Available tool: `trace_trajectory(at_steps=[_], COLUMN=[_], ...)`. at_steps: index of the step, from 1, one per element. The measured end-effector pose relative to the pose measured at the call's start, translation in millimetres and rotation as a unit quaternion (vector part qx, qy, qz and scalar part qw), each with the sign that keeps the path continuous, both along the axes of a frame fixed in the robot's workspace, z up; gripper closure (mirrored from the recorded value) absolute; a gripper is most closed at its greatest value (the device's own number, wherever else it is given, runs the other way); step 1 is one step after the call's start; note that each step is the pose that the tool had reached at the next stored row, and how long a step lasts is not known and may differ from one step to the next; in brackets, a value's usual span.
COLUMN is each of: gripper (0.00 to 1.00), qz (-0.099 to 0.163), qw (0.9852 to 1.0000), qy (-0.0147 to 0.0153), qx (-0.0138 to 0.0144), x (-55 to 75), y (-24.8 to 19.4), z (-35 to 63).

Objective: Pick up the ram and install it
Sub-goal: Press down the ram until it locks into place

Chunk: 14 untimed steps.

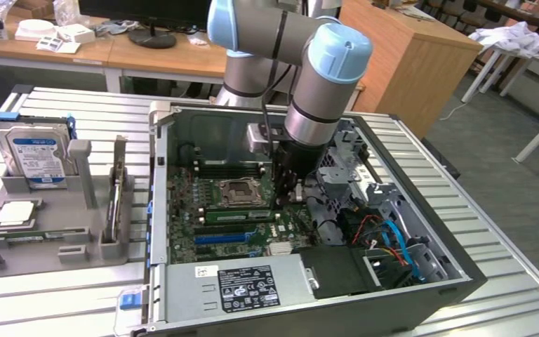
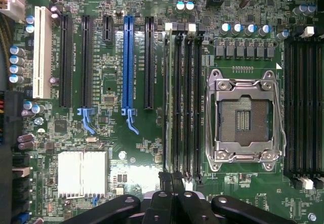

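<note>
Scene: An open computer case [image 1: 438,298] lies on its side on a slatted metal table [image 1: 82,112], with the green motherboard [image 1: 183,246] facing up.
Arm: The robot arm [image 1: 330,63] reaches down into the case from above, its blue-capped joint hanging over the board.
Tool: The gripper [image 2: 171,177] is clenched, fingers pressed together. It sits low over the board at one end of a bank of black memory slots [image 2: 188,97].
Ram: The ram [image 1: 236,215] shows in the exterior view as a green stick lying along that bank, between the processor socket [image 1: 238,191] and the blue expansion slot [image 1: 222,238]. In the wrist view it appears as a thin pale edge in the slot farthest from the socket. Whether it is fully seated, and whether the fingers touch it, cannot be told.
Side fixture: A grey holder [image 1: 59,210] stands on the table at the exterior view's left, well apart from the gripper. A blue-labelled hard drive [image 1: 36,151] is upright in it.
Near wall: A silver power supply [image 1: 241,284] with a black label fills the case's near end.
</note>
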State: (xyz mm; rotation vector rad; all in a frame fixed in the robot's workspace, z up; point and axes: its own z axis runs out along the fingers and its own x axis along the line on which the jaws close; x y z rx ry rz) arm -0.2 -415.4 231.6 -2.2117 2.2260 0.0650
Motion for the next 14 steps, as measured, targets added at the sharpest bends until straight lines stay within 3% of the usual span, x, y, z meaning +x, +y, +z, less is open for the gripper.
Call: trace_trajectory(at_steps=[3,14], gripper=[0.89,0.89], qz=[0.0,0.0], qw=[1.0,1.0], qy=[0.0,0.0], qx=[0.0027,0.0027], x=[0.1,0.1], y=[0.0,0.0], z=[-1.7,-4.1])
